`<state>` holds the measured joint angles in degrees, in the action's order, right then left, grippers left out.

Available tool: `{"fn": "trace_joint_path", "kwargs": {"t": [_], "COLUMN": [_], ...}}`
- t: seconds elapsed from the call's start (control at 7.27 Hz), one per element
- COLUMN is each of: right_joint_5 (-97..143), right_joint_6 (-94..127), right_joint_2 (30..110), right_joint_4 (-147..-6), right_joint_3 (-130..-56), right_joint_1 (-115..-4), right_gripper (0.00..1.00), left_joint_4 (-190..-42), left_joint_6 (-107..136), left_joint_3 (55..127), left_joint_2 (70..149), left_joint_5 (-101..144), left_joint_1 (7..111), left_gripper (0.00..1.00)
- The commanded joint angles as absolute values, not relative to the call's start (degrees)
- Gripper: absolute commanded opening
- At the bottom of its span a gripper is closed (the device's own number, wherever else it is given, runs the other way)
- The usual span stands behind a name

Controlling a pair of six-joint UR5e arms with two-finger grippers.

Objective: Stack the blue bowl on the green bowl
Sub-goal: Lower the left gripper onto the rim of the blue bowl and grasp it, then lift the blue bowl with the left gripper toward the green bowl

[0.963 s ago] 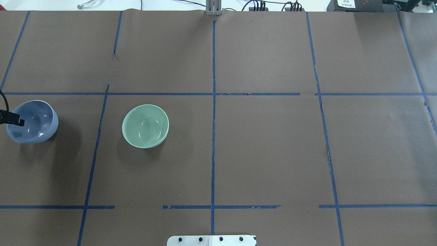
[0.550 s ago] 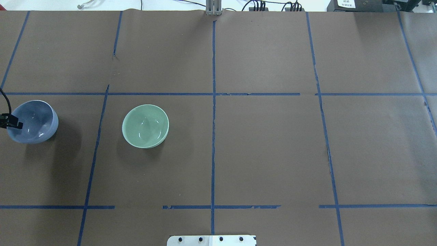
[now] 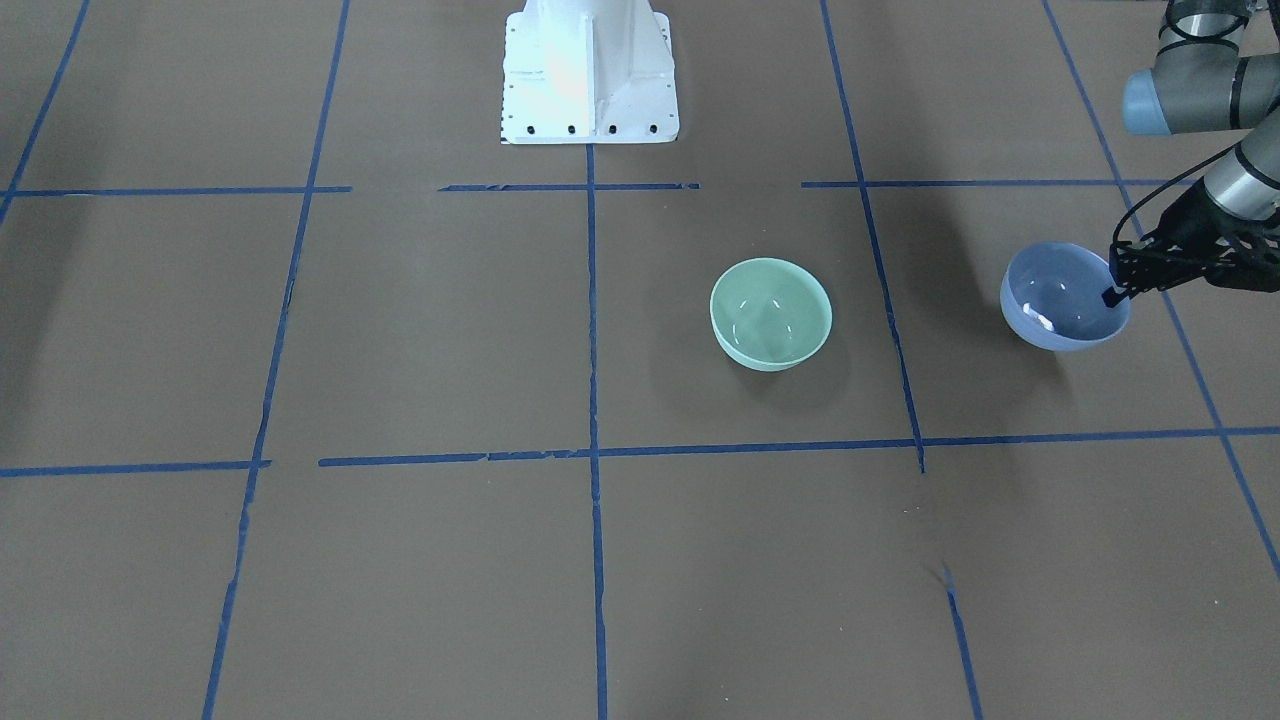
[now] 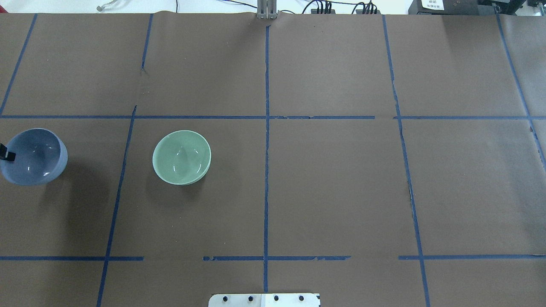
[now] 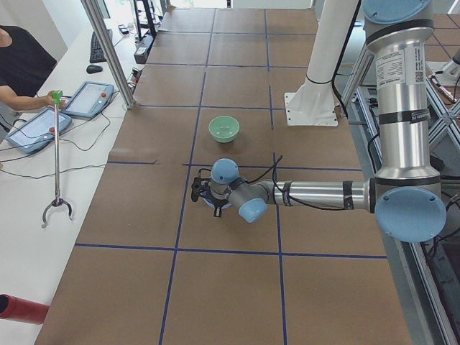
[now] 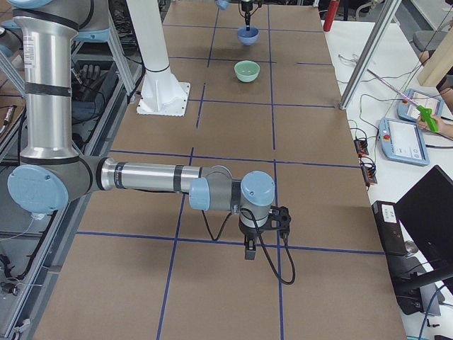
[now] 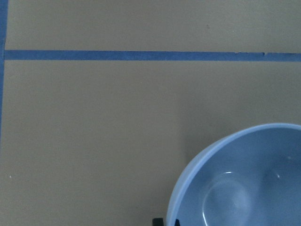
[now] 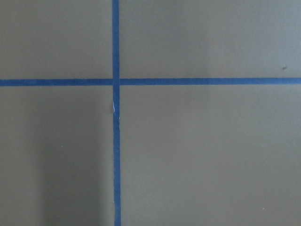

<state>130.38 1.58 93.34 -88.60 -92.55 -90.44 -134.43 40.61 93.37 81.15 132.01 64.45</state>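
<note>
The blue bowl (image 3: pixel 1060 300) hangs slightly tilted just above the table at the robot's far left; it also shows in the overhead view (image 4: pixel 36 155) and the left wrist view (image 7: pixel 244 183). My left gripper (image 3: pixel 1113 290) is shut on its rim, one finger inside the bowl and one outside. The green bowl (image 3: pixel 770 313) stands upright on the table about one bowl width away, also in the overhead view (image 4: pixel 181 157). My right gripper (image 6: pixel 253 244) hovers over the table far from both bowls; it is open.
The white robot base (image 3: pixel 590 70) stands at the table's robot side. Blue tape lines (image 4: pixel 266 128) divide the brown table cover into squares. Operators' tablets (image 5: pixel 43 122) lie on the side bench, and a person there holds a grabber stick.
The left gripper has barely moved, with the blue bowl now in it, and the bowl looks a little raised. The green bowl has not moved.
</note>
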Motion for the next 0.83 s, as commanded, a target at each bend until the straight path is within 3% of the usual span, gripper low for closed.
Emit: {"fn": "trace_joint_path", "kwargs": {"t": [0.0, 0.28, 0.69], "right_joint_5": [130.3, 130.4, 130.3], "right_joint_6": [1.6, 1.6, 1.6], "right_joint_2": [93.3, 93.3, 93.3], "right_joint_4": [-88.6, -88.6, -88.6], "right_joint_3": [-92.5, -92.5, -92.5], "right_joint_1": [-90.4, -90.4, -90.4], "right_gripper": [1.0, 1.0, 1.0], "left_joint_4": [-120.8, -100.5, -84.9], "left_joint_6": [31.2, 22.3, 23.0], "left_joint_3": [102.2, 113.8, 127.1], "left_joint_2": [80.3, 81.1, 82.7], "left_joint_5": [138.0, 137.4, 137.3], "left_joint_1": [72.0, 77.8, 80.5], "left_gripper": [0.0, 0.0, 0.0]}}
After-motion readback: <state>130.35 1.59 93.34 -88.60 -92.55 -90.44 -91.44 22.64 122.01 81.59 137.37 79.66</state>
